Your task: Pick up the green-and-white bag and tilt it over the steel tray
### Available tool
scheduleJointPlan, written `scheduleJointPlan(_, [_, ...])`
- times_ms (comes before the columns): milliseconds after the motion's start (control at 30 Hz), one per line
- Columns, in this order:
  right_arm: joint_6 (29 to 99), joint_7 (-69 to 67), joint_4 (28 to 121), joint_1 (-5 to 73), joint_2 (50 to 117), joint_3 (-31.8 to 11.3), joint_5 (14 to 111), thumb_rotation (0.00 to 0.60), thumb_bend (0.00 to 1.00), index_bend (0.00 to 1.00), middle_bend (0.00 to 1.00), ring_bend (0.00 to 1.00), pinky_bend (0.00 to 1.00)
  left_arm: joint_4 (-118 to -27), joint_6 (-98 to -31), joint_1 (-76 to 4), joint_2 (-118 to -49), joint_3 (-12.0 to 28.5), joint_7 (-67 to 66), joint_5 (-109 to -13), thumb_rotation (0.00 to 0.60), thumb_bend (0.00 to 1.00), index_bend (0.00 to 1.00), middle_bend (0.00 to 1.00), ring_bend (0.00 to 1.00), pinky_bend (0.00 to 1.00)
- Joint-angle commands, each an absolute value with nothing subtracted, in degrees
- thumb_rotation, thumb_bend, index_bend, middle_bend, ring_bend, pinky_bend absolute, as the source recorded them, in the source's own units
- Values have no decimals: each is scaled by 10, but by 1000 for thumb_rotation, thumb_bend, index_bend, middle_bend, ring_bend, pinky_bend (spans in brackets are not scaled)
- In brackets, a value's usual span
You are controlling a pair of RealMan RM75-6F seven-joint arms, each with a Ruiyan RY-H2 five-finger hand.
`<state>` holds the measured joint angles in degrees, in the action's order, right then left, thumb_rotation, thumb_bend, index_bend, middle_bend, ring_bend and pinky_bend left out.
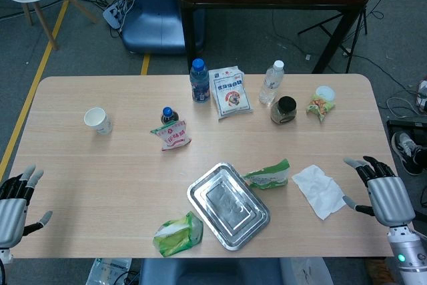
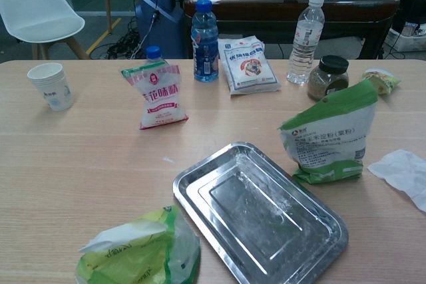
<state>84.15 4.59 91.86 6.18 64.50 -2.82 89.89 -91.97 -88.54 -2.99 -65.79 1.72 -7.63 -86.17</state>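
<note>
Grey-and-black, the left robot hand (image 1: 15,203) hovers above the near left edge of the pale wooden surface (image 1: 100,185), fingers spread wide and holding nothing. The right robot hand (image 1: 383,191) hovers above the near right edge, likewise spread wide and empty; both appear in the head view only.

Just left of the right robot hand lies a crumpled white paper tissue (image 1: 320,188) (image 2: 406,172). Left of the tissue stands the green-and-white bag (image 1: 268,175) (image 2: 329,139), upright with its green top folded over, just beside the right far corner of the rectangular steel tray (image 1: 228,205) (image 2: 259,207); whether the two touch cannot be told. The tray lies flat, turned diagonally, near the middle of the surface. A crumpled lime-green and white bag (image 1: 177,233) (image 2: 140,252) lies at the near edge, just left of the tray.

Farther back, from left to right: a white paper cup (image 1: 98,120) (image 2: 52,86); a white-and-red seasoning packet (image 1: 173,135) (image 2: 157,94), with a small dark blue-capped bottle (image 1: 168,115) (image 2: 154,52) behind it; a blue plastic bottle (image 1: 199,80) (image 2: 204,40); a flat white printed packet (image 1: 229,91) (image 2: 247,64); a clear water bottle (image 1: 271,82) (image 2: 305,39); a dark-lidded glass jar (image 1: 283,109) (image 2: 327,78); and a small green-and-orange snack packet (image 1: 320,105) (image 2: 381,80).
</note>
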Motion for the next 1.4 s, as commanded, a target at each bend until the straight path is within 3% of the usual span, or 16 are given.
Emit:
scheduleJointPlan(33, [841, 45, 919, 62, 645, -27, 899, 600, 64, 237, 312, 178, 243, -919, -883, -31, -659, 17, -77, -862, 600, 187, 94, 50, 102, 83])
scheduleJointPlan(300, [811, 41, 934, 73, 641, -25, 886, 600, 64, 237, 312, 178, 243, -919, -884, -31, -661, 19, -76, -865, 600, 187, 94, 50, 102, 84])
scheduleJointPlan(633, [681, 14, 930, 145, 660, -39, 843, 600, 41, 201, 292, 179, 243, -919, -883, -31, -662, 18, -74, -866, 600, 188, 94, 50, 102, 83])
scheduleJointPlan(900, [592, -108, 847, 211, 723, -44, 852, 600, 1, 179, 276, 179, 243, -922, -886, -27, -660, 16, -75, -867, 600, 187, 94, 50, 102, 83])
scheduleJointPlan(1400, [566, -265, 677, 270, 845, -18, 903, 600, 0, 177, 276, 179, 243, -935, -890, -24, -654, 16, -86, -870, 600, 187, 94, 50, 102, 83])
